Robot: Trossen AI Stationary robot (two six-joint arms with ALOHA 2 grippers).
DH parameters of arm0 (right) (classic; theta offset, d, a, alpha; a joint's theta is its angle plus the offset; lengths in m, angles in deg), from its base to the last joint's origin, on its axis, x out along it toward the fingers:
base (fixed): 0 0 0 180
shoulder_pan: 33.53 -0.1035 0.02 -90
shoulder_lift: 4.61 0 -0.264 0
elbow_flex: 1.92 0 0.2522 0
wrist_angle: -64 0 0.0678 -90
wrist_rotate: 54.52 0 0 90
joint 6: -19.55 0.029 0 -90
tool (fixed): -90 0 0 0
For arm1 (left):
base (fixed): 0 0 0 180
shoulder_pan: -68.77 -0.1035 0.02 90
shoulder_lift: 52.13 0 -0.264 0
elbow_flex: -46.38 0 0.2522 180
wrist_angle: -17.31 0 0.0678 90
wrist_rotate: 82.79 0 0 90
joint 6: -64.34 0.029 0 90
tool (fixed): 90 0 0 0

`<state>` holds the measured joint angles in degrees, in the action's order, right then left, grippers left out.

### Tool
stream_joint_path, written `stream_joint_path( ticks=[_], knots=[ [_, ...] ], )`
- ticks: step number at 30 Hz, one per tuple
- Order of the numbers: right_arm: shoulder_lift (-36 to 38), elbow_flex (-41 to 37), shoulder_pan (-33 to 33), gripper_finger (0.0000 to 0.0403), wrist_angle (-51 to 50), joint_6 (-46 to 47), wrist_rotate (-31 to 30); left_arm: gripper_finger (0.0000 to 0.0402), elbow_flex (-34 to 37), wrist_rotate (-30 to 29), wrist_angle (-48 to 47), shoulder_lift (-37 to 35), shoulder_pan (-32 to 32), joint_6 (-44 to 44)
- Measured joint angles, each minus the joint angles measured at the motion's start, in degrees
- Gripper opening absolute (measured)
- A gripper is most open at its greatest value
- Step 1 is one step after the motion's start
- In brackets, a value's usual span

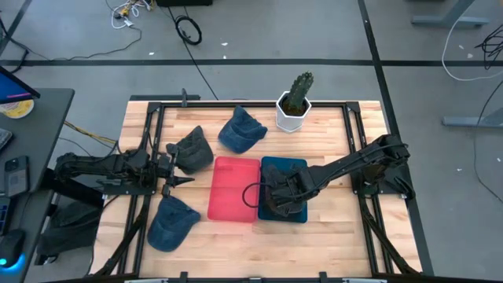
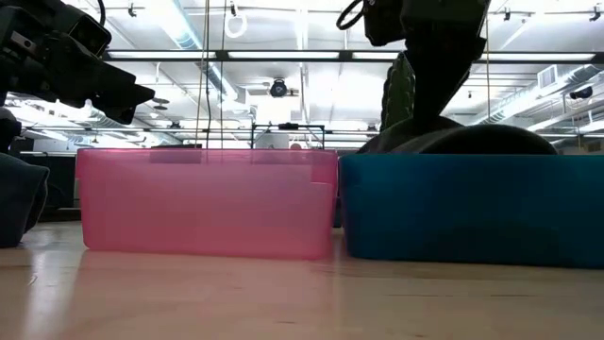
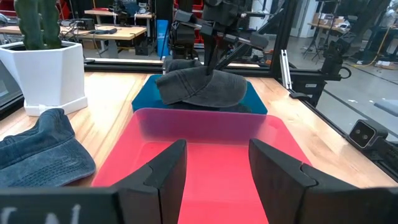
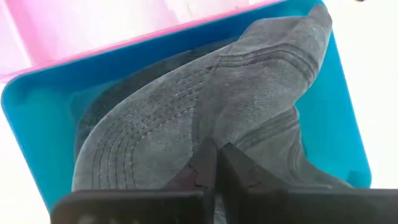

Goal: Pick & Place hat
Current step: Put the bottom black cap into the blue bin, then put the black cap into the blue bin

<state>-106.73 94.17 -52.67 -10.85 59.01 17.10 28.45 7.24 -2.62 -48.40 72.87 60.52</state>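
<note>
A dark grey cap sits in the teal bin, its crown bulging above the rim. My right gripper is above it, shut on the cap. My left gripper hovers open at the pink bin's left end, touching nothing. Another dark grey cap lies just beyond the left gripper. Two blue denim caps lie on the table, one at the far side and one at the near left. My right gripper pinches the grey cap's crown between its two shut fingers, coming from above and pointing down. The cap's lower part lies in the teal bin.
A cactus in a white pot stands at the far edge behind the bins. The pink bin holds nothing and touches the teal bin's left side. Black frame rails run along the table's left and right sides. Bare wood lies near the front edge.
</note>
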Motion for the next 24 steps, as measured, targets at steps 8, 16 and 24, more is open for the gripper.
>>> stream_joint_path(
  ticks=[8,16,24],
  knots=[
    [0.0,0.0,0.0,0.0058,2.1,-1.3,-0.1,0.0177,0.0,0.0,0.0,0.0,0.0,0.0],
    [0.0,0.0,0.3,0.0118,1.7,-4.2,-0.2,0.0177,0.0,0.0,0.0,0.0,0.0,0.0],
    [1.6,0.0,1.9,0.0162,-0.4,-6.1,-0.2,0.0177,0.0,0.0,0.0,0.0,0.0,0.0]
  ],
)
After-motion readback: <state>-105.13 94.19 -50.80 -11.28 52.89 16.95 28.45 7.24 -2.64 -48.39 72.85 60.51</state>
